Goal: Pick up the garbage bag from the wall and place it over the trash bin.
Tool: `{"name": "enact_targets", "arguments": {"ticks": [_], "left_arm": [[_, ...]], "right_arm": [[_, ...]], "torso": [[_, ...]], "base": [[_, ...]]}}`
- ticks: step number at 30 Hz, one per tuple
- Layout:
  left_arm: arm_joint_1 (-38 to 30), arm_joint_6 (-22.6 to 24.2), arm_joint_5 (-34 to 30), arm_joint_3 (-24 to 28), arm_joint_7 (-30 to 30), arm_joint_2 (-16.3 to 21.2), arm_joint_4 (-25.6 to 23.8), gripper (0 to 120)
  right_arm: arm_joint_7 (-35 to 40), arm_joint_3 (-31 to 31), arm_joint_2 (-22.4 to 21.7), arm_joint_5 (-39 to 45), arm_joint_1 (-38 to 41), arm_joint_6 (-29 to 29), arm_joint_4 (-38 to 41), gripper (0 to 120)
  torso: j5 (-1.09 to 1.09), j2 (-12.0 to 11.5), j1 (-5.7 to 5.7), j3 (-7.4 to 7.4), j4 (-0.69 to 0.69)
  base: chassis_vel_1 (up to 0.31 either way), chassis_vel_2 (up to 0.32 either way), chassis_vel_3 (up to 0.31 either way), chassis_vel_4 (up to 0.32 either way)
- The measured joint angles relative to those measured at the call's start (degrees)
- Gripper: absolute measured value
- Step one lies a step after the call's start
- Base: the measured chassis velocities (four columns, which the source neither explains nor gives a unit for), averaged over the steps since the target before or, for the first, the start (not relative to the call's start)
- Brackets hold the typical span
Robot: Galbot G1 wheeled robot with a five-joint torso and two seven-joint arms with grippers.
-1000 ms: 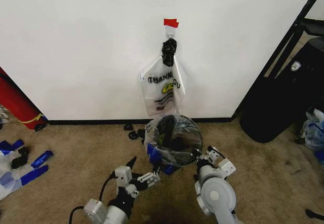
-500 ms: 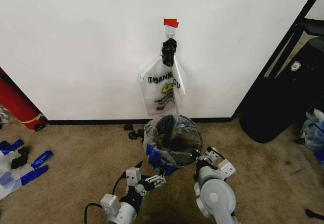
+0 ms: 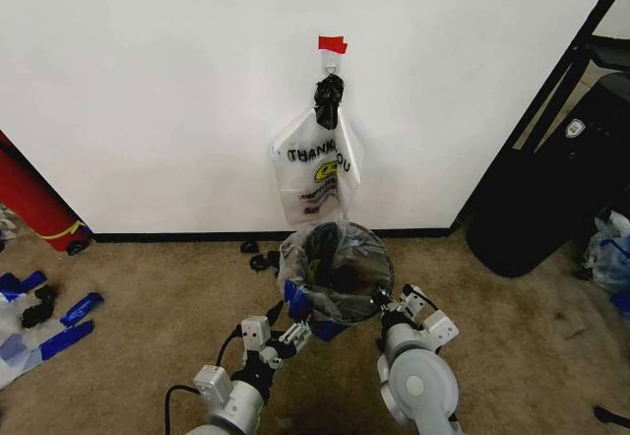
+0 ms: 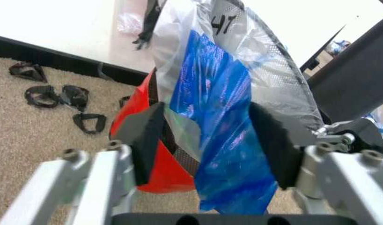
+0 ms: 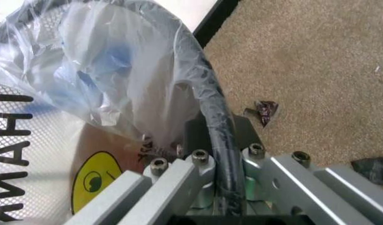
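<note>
Your garbage bag is draped over the trash bin, which stands on the carpet just in front of the wall. Clear film covers the bin's mouth, and a bright blue patch hangs down the outside of the mesh above the red base.

Your left gripper sits low at the bin's near-left side with its fingers partly open and closing. In the left wrist view the dark pads stand on either side of the hanging blue flap without pressing it.

Your right gripper is at the bin's near-right edge. In the right wrist view its fingers are pinched on the black rim, with the film bunched over it.

Behind the bin, a second clear bag printed with black letters and a yellow smiley hangs from a small hook under a piece of red tape. A red cylinder leans at the far left.
</note>
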Motion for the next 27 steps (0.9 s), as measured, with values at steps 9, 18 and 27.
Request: {"name": "enact_targets", "arguments": {"ticks": [9,18,27], "left_arm": [[1.00,-0.06,0.07,-0.12,-0.11,0.06,-0.12,17],[0.09,-0.84,0.48,-0.84,-0.37,-0.69,2.19,0],[-1.98,-1.86,2.17,-0.77,-0.89,-3.89,6.86,0]], "right_arm": [[0.00,0.05,-0.19,-0.39,-0.12,0.28,0.04,0],[0.49,0.16,-0.70,0.54,-0.74,0.43,0.94,0],[0.65,0.58,-2.12,2.38,-2.04,0.23,2.74,0]], "torso": [[0.00,0.00,0.00,0.00,0.00],[0.00,0.00,0.00,0.00,0.00],[-0.01,0.00,0.00,0.00,0.00]], "base": [[0.000,0.000,0.000,0.000],[0.000,0.000,0.000,0.000],[0.000,0.000,0.000,0.000]]}}
